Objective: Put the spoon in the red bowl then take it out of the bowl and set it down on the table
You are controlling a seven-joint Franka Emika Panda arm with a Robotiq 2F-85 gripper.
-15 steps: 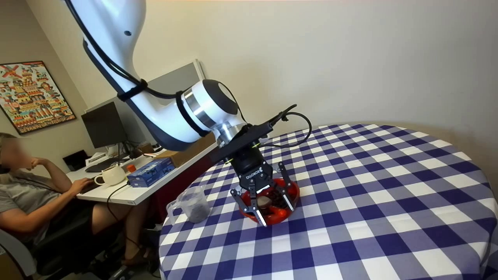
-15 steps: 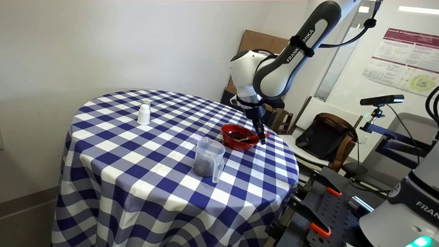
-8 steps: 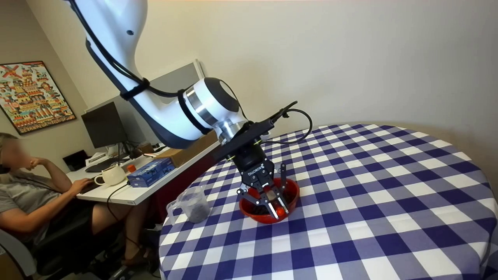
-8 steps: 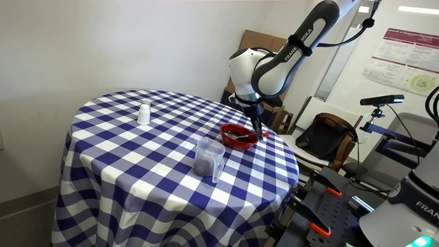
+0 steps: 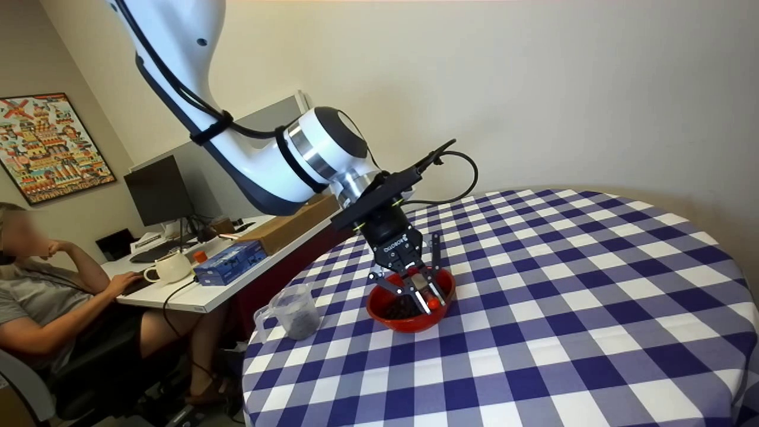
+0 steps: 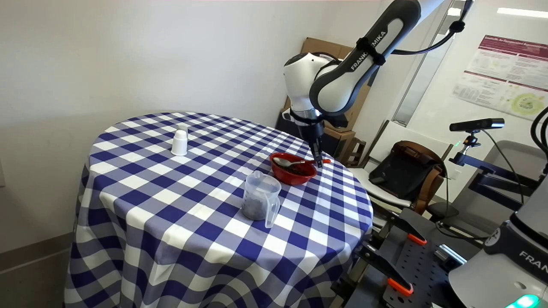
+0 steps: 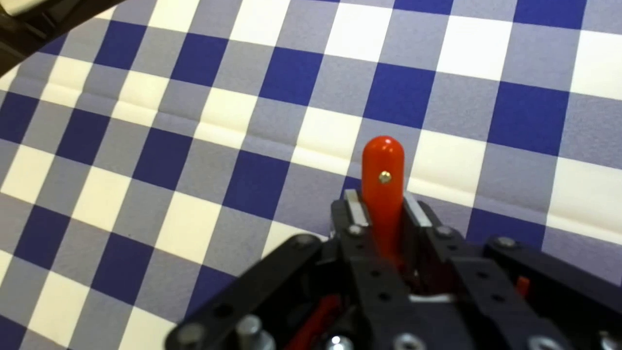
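What the wrist view obscures, an exterior view shows: the spoon's head [image 6: 282, 162].

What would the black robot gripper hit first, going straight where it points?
Probably the blue-and-white checkered tablecloth beside the round red bowl; depth is unclear, so its rim might come first.
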